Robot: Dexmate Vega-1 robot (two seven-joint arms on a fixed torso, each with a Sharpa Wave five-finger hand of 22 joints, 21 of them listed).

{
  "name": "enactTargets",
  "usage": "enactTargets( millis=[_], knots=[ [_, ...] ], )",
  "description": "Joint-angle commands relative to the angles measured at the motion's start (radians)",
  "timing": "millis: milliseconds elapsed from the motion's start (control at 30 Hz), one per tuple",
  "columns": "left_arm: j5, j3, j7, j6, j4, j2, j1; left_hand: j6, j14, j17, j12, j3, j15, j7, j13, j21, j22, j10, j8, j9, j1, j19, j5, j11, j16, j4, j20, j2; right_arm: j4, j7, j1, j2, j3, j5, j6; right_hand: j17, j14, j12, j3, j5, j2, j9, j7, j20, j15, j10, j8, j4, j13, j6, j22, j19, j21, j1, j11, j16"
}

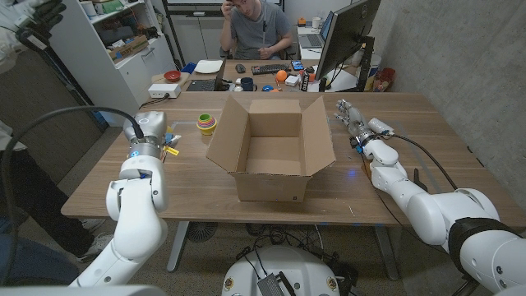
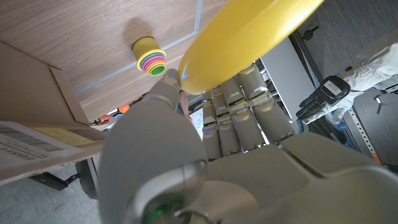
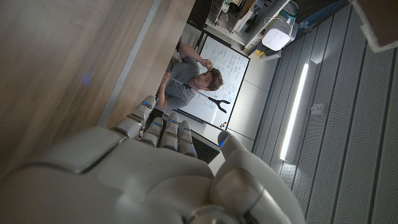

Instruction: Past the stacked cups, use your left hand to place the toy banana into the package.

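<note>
My left hand point(image 1: 154, 138) grips the toy banana point(image 2: 249, 37), fingers point(image 2: 249, 102) curled around its yellow body so it won't slip during the carry. In the head view only a sliver of yellow shows at that hand, which sits near the bench's point(image 1: 427, 123) left edge, well apart from the box point(image 1: 271, 148). I judge I am holding it up off the wood rather than resting it, ready to travel.

The stacked cups point(image 1: 207, 122) stand between my left hand and the box, a little further back on the bench. In my left wrist view they show as a yellow cup with coloured rims nested in it, beyond the banana's tip. They are the thing I have to go past, so I think the path should pass over or in front of them without brushing them; they look light and would tip easily.

The cardboard box is the package: it stands in the middle of the bench with all flaps folded outward, mouth up. Its inside looks bare as far as I can see. The near left flap juts toward my hand, so I would come in high enough to miss it.

My right hand point(image 1: 355, 119) waits on the far side of the box, holding nothing, fingers loosely extended.
</note>
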State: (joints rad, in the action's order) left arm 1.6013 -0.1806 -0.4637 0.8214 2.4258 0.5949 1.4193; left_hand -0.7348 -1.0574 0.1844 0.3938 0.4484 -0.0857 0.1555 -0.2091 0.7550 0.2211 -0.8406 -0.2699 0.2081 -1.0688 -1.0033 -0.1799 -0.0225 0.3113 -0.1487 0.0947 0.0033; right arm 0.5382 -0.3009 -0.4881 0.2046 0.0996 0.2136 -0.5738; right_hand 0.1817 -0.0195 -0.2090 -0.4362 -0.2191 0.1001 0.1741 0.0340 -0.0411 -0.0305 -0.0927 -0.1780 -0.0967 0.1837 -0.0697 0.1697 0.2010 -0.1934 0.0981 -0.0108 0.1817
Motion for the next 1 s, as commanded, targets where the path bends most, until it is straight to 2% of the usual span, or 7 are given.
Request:
enactTargets(
  millis=[33,367,467,833,900,1000],
  knots=[
    [-0.004,0.027,0.015,-0.070,0.012,-0.065,-0.025,-0.026,-0.094,0.003,-0.005,0.019,-0.148,0.017,0.000,0.009,0.001,-0.070,0.001,0.003,-0.101,-0.055,-0.004,0.077,-0.002,0.006,0.111,0.112,-0.006,0.002,0.000,0.005,-0.008,0.000,-0.002,0.001,0.009,-0.003,0.001,-0.002,-0.007,0.006,0.003,-0.028,-0.029,-0.011,-0.008,0.006,0.005,-0.006,0.003,0.003,-0.001,0.000,0.000,0.001],
    [0.008,0.030,0.003,-0.106,0.027,-0.094,-0.065,-0.033,-0.099,0.004,-0.010,0.019,-0.148,0.014,0.000,0.015,0.000,-0.073,0.004,0.003,-0.100,-0.052,-0.004,0.082,-0.006,0.005,0.111,0.115,-0.057,-0.009,0.024,-0.001,-0.018,-0.002,-0.013,0.001,0.008,-0.003,0.001,-0.002,-0.007,0.006,0.003,-0.028,-0.029,-0.011,-0.008,0.006,0.005,-0.005,0.003,0.003,-0.001,0.000,0.000,0.000],
    [0.037,0.027,-0.025,-0.118,0.026,-0.097,-0.078,-0.034,-0.100,0.005,-0.010,0.019,-0.147,0.014,0.000,0.016,0.000,-0.073,0.004,0.003,-0.099,-0.051,-0.004,0.081,-0.007,0.006,0.111,0.116,-0.066,-0.008,0.028,-0.001,-0.021,-0.006,-0.016,0.001,0.008,-0.003,0.001,-0.002,-0.007,0.006,0.003,-0.028,-0.029,-0.011,-0.007,0.006,0.005,-0.005,0.003,0.002,-0.001,0.000,0.000,0.000],
    [0.073,0.036,-0.077,-0.159,0.054,-0.127,-0.103,-0.038,-0.104,0.005,-0.013,0.019,-0.146,0.015,0.001,0.022,-0.001,-0.079,0.008,0.003,-0.095,-0.048,-0.003,0.081,-0.010,0.008,0.111,0.119,-0.067,-0.016,0.028,-0.003,-0.031,-0.008,-0.019,0.002,0.007,-0.002,0.002,-0.002,-0.007,0.006,0.002,-0.028,-0.029,-0.010,-0.008,0.007,0.005,-0.005,0.003,0.002,-0.001,-0.001,0.001,0.000],
    [0.112,0.020,-0.091,-0.170,0.043,-0.132,-0.117,-0.038,-0.105,0.006,-0.014,0.019,-0.146,0.016,0.001,0.023,-0.001,-0.078,0.008,0.003,-0.093,-0.047,-0.003,0.082,-0.010,0.009,0.111,0.120,-0.065,-0.020,0.026,-0.004,-0.033,-0.006,-0.023,0.002,0.008,-0.002,0.002,-0.002,-0.007,0.006,0.003,-0.028,-0.029,-0.011,-0.008,0.007,0.005,-0.005,0.003,0.002,-0.001,-0.001,0.000,0.000],
    [0.087,0.028,-0.100,-0.183,0.049,-0.141,-0.123,-0.039,-0.106,0.006,-0.015,0.019,-0.144,0.016,0.001,0.025,-0.001,-0.079,0.010,0.003,-0.090,-0.047,-0.003,0.081,-0.012,0.011,0.111,0.122,-0.061,-0.020,0.024,-0.003,-0.034,-0.007,-0.023,0.002,0.008,-0.002,0.002,-0.002,-0.007,0.006,0.003,-0.028,-0.028,-0.010,-0.007,0.007,0.005,-0.004,0.003,0.002,-0.001,-0.001,-0.001,0.001]
  ],
)
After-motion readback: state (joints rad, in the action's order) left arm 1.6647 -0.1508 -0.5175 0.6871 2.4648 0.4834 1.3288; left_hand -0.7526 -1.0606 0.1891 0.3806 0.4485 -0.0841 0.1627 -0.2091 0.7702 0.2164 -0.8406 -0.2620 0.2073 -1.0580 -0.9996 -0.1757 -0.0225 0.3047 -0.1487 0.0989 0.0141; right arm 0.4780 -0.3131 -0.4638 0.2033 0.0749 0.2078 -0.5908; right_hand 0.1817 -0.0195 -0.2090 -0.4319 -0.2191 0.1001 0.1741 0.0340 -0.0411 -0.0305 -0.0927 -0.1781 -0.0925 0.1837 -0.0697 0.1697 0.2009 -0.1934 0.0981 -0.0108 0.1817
